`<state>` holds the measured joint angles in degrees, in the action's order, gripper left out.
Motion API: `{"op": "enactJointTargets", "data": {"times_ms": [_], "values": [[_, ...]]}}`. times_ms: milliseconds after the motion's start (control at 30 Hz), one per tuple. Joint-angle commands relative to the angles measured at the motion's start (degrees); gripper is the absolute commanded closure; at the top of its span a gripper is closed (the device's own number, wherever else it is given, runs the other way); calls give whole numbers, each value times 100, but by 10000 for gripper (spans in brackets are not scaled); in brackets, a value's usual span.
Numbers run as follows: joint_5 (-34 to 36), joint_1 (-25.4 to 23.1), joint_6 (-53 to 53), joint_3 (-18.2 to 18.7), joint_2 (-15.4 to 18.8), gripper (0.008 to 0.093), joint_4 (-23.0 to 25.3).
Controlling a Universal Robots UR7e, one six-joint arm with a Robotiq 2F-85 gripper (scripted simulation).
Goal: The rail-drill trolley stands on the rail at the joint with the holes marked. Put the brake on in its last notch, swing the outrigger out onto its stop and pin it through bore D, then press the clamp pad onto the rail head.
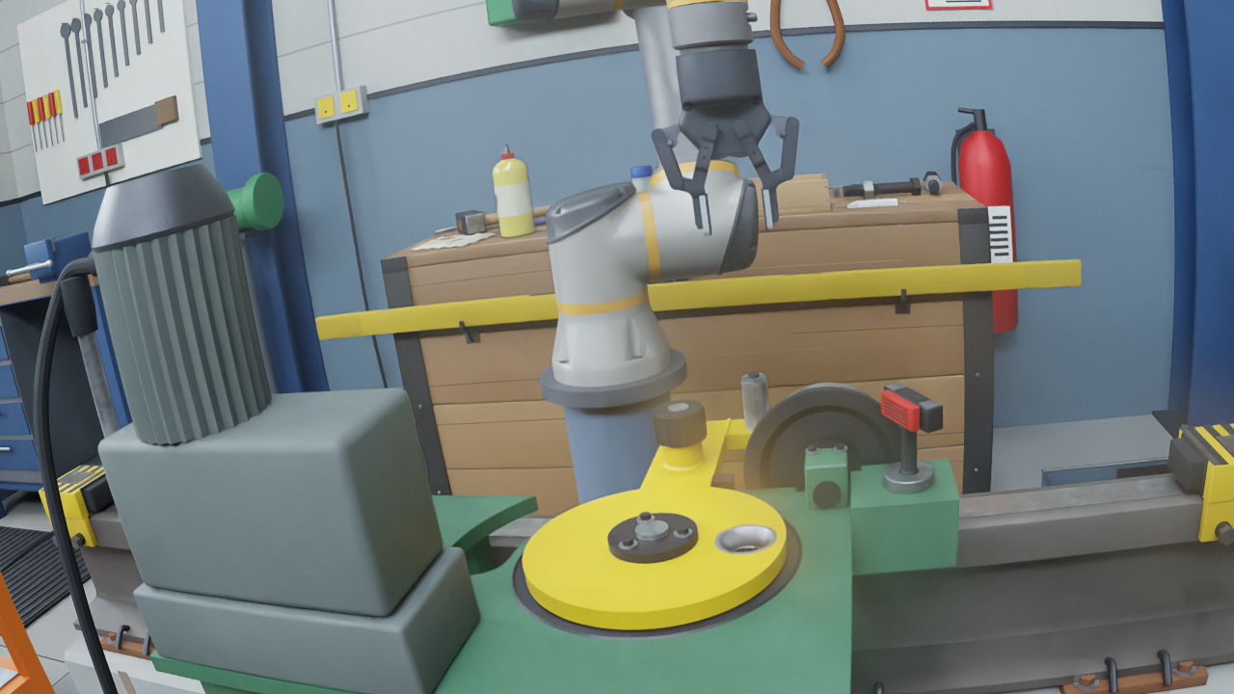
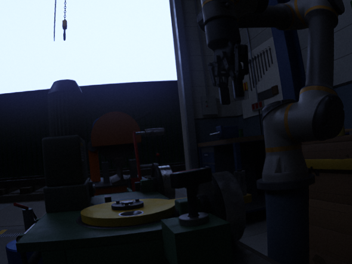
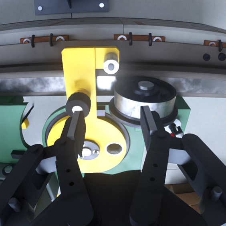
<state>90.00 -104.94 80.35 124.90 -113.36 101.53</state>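
My gripper (image 1: 735,216) (image 2: 231,95) (image 3: 109,124) hangs high above the green trolley (image 1: 690,596), open and holding nothing. Below it the yellow outrigger (image 1: 656,544) (image 3: 88,118) has a round disc with a hub (image 1: 652,536) and an open bore (image 1: 745,539) (image 3: 114,148). Its arm reaches toward the rail and carries a dark knob (image 1: 679,422) (image 3: 77,104). A small metal pin (image 1: 753,397) (image 3: 110,65) stands upright near the arm's end. The red-topped T-handle (image 1: 909,414) (image 2: 191,179) stands on the green block to the right. The dark wheel (image 1: 815,436) (image 3: 145,97) sits between them.
The grey motor housing (image 1: 216,414) rises at the trolley's left end. A wooden crate (image 1: 690,345) with a yellow bar (image 1: 690,298) stands behind, with my arm's base in front of it. The rail (image 1: 1061,509) runs to the right, to a yellow stop (image 1: 1208,483).
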Motion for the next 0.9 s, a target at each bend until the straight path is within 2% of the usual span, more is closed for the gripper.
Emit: {"op": "enactJointTargets", "data": {"times_ms": [0, 433, 867], "values": [[0, 0, 93, -3, -1, 434, 3], [0, 0, 1246, -3, -1, 434, 3], [0, 0, 1924, -3, -1, 434, 3]]}}
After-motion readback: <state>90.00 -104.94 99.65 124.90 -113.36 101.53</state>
